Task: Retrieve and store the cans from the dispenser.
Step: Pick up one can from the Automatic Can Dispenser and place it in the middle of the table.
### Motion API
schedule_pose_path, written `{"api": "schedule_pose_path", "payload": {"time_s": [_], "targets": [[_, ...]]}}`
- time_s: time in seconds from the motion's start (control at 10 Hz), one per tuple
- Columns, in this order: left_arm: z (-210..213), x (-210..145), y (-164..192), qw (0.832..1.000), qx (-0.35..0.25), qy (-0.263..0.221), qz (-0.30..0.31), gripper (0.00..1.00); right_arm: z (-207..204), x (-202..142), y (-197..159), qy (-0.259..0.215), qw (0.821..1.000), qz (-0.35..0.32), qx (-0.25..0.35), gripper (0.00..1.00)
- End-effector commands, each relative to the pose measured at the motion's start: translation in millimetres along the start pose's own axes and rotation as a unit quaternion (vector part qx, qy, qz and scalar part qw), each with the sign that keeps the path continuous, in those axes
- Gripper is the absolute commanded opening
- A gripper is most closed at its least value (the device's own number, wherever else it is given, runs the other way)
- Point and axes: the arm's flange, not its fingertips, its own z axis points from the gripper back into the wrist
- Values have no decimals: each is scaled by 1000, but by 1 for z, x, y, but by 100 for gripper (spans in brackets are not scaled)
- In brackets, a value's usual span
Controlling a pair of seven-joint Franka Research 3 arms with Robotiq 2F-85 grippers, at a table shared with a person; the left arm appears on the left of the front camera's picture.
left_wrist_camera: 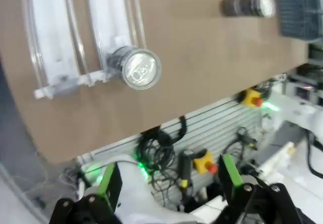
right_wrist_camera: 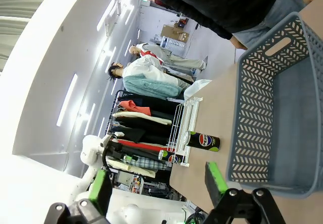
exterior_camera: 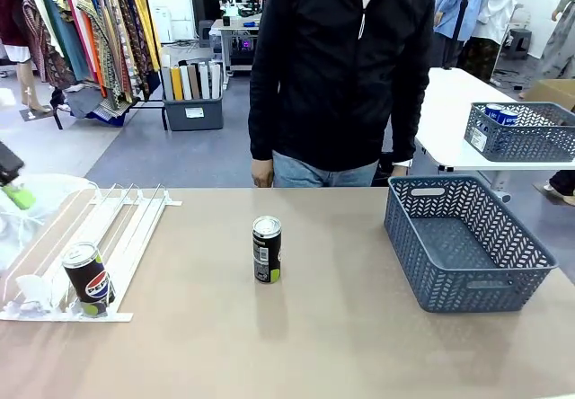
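One dark Pepsi can (exterior_camera: 87,278) stands at the front stopper of the white and clear dispenser (exterior_camera: 108,228) at the table's left. A second dark can (exterior_camera: 267,249) stands upright alone mid-table. My left gripper (exterior_camera: 16,192) hangs at the picture's left edge, off to the left of the dispenser. In the left wrist view, my left gripper (left_wrist_camera: 169,183) is open and empty, away from the dispenser (left_wrist_camera: 55,37) and its can (left_wrist_camera: 136,68); the mid-table can (left_wrist_camera: 250,5) lies farther off. My right gripper (right_wrist_camera: 157,183) is open and empty, beside the basket; both cans (right_wrist_camera: 204,142) (right_wrist_camera: 171,157) show beyond.
A grey mesh basket (exterior_camera: 467,242) sits empty at the table's right. A person in a black jacket (exterior_camera: 341,66) stands at the far edge, hands down. On a white table behind, another basket (exterior_camera: 521,134) holds blue cans.
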Motion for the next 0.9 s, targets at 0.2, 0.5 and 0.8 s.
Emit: {"api": "schedule_pose_path", "payload": {"time_s": [0.2,0.5,0.8], "targets": [[-28,48,-65,981,160,-8,106,100,0,2,4,1,1000,3,3,100],[-36,47,-73,982,159,-14,96,100,0,2,4,1,1000,3,3,100],[-40,57,-75,979,168,-16,115,100,0,2,4,1,1000,3,3,100]]}}
